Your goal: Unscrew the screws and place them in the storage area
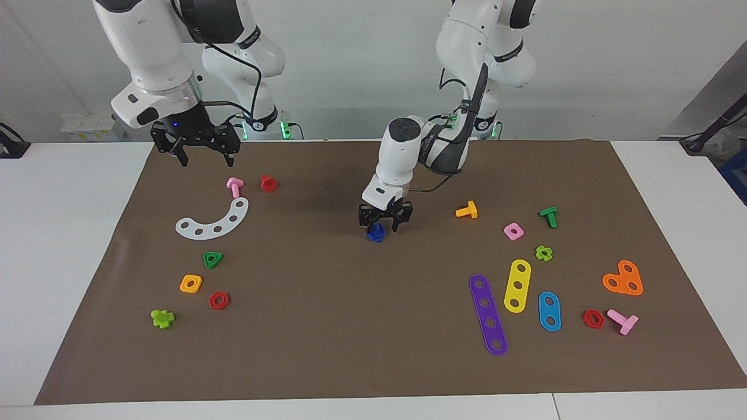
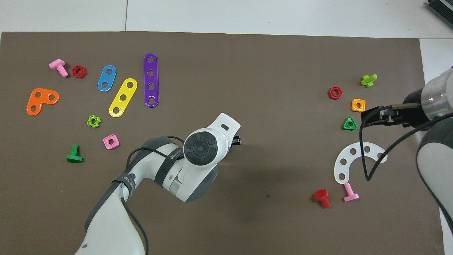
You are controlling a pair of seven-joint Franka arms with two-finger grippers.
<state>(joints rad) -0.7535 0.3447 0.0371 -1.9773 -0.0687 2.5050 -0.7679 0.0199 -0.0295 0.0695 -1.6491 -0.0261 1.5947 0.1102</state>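
Blue screw (image 1: 376,233) sits on the brown mat (image 1: 327,326), clenched by the left hand (image 1: 384,222); right hand (image 1: 196,144) waits, spread.

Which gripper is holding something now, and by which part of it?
The left gripper, low over the brown mat, grips the blue screw at its top. The right gripper holds nothing.

On the mat (image 1: 350,338), the screw (image 1: 376,233) lies near the middle, directly under the left gripper (image 1: 385,224). In the facing view the curved strip (image 1: 215,220) sits at about nine o'clock from the screw, toward the right arm's end, below the raised right gripper (image 1: 195,149). The long strip (image 1: 488,314) lies at four o'clock and the T-shaped bolt (image 1: 467,210) at two o'clock.
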